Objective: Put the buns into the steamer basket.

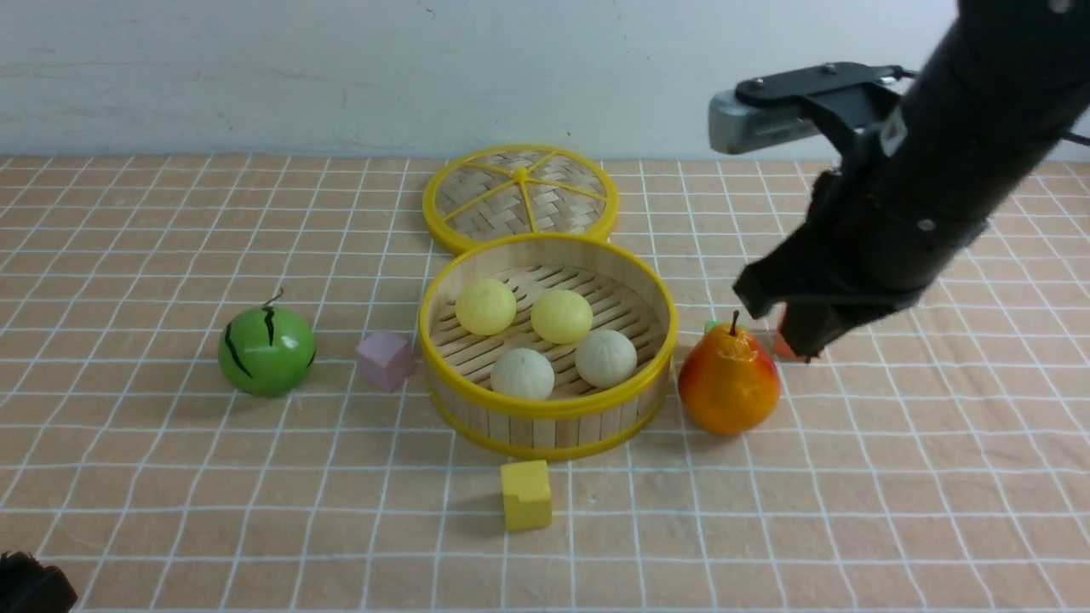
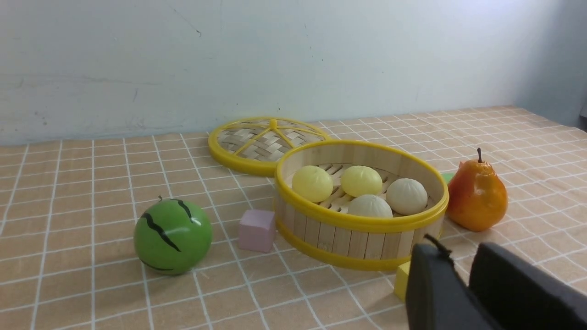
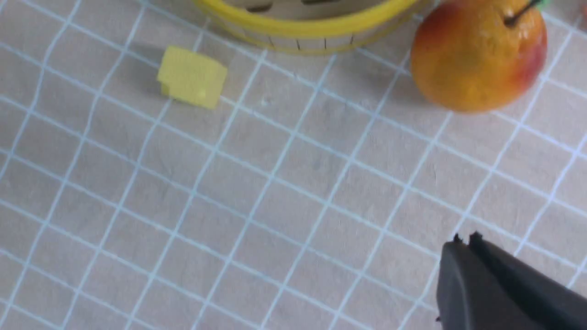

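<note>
The steamer basket [image 1: 545,402] stands mid-table with two pale yellow buns [image 1: 485,306] [image 1: 562,316] and two off-white pleated buns [image 1: 522,374] [image 1: 605,358] resting on its slatted floor. The left wrist view shows the same basket [image 2: 357,223] and buns [image 2: 312,184]. My right gripper [image 1: 805,347] hangs to the right of the basket, beyond the pear, shut and empty [image 3: 464,238]. My left gripper [image 2: 461,256] is raised near the table's front left, its jaws a narrow gap apart with nothing between them.
A pear [image 1: 729,383] stands against the basket's right side. The woven lid [image 1: 520,197] lies behind the basket. A green watermelon ball [image 1: 266,351], a pink cube [image 1: 385,360] and a yellow cube [image 1: 525,494] sit nearby. An orange cube [image 1: 779,345] is half hidden by the right gripper.
</note>
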### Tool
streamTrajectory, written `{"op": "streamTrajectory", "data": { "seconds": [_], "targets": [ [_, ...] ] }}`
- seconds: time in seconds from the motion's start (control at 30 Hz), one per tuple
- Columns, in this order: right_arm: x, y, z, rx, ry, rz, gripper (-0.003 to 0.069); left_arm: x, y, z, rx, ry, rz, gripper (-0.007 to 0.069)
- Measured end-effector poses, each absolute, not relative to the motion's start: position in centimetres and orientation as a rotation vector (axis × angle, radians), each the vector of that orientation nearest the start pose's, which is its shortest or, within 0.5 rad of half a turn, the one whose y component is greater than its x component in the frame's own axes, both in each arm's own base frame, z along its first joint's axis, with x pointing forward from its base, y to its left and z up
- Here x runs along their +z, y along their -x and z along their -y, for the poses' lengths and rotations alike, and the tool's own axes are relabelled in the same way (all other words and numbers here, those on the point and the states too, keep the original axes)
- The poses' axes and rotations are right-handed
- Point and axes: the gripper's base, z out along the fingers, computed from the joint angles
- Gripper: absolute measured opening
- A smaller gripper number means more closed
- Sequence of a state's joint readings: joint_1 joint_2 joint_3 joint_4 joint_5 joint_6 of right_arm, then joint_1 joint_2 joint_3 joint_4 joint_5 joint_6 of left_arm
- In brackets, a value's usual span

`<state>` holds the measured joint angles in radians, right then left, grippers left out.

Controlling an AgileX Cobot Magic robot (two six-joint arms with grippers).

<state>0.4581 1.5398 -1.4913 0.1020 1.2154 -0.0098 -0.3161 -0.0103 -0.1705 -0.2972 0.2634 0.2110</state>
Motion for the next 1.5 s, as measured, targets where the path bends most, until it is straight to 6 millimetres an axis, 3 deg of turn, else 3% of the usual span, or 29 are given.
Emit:
{"op": "streamTrajectory", "data": {
  "seconds": [0.2, 0.4, 0.6, 0.67, 0.73, 0.8, 0.87, 0.9, 1.0, 1.07, 1.13, 1.27, 1.5],
  "targets": [
    [37.1, -23.3, -12.7, 0.301, 0.614, -2.678, -0.0020, 24.8, -4.0, 2.0, -0.369, -0.247, -1.547, 0.0128],
    [38.7, -21.6, -12.0, 0.330, 0.604, -2.616, -0.0018, 24.8, -4.0, 2.0, -0.369, -0.247, -1.547, 0.0134],
    [38.9, -21.4, -11.6, 0.305, 0.607, -2.604, -0.0013, 24.8, -4.0, 2.0, -0.369, -0.247, -1.547, 0.0137],
    [38.5, -20.9, -10.7, 0.255, 0.611, -2.593, -0.0014, 24.8, -4.0, 2.0, -0.369, -0.247, -1.547, 0.0137],
    [37.8, -18.9, -8.6, 0.235, 0.573, -2.491, -0.0014, 24.8, -4.0, 2.0, -0.369, -0.247, -1.547, 0.0142],
    [36.1, -16.9, -6.8, 0.249, 0.489, -2.377, -0.0014, 24.8, -4.0, 2.0, -0.369, -0.247, -1.547, 0.0144],
    [33.1, -14.9, -5.4, 0.255, 0.396, -2.305, -0.0012, 24.8, -4.0, 2.0, -0.369, -0.247, -1.547, 0.0144],
    [32.8, -14.6, -5.3, 0.258, 0.391, -2.293, -0.0012, 24.8, -4.0, 2.0, -0.369, -0.247, -1.547, 0.0144],
    [25.4, -9.4, -2.5, 0.236, 0.163, -2.076, -0.0010, 24.8, -4.0, 2.0, -0.369, -0.247, -1.547, 0.0146],
    [23.5, -8.3, -2.0, 0.231, 0.117, -2.022, -0.0010, 24.8, -4.0, 2.0, -0.369, -0.247, -1.547, 0.0146],
    [19.1, -6.1, -1.3, 0.212, 0.039, -1.893, -0.0010, 24.8, -4.0, 2.0, -0.369, -0.247, -1.547, 0.0148],
    [17.2, -5.2, -1.1, 0.198, 0.022, -1.894, -0.0010, 24.8, -4.0, 2.0, -0.369, -0.247, -1.547, 0.0154],
    [17.2, -5.1, -1.0, 0.187, 0.008, -1.884, -0.0010, 24.8, -4.0, 2.0, -0.367, -0.249, -1.548, 0.0158]
  ]
}}
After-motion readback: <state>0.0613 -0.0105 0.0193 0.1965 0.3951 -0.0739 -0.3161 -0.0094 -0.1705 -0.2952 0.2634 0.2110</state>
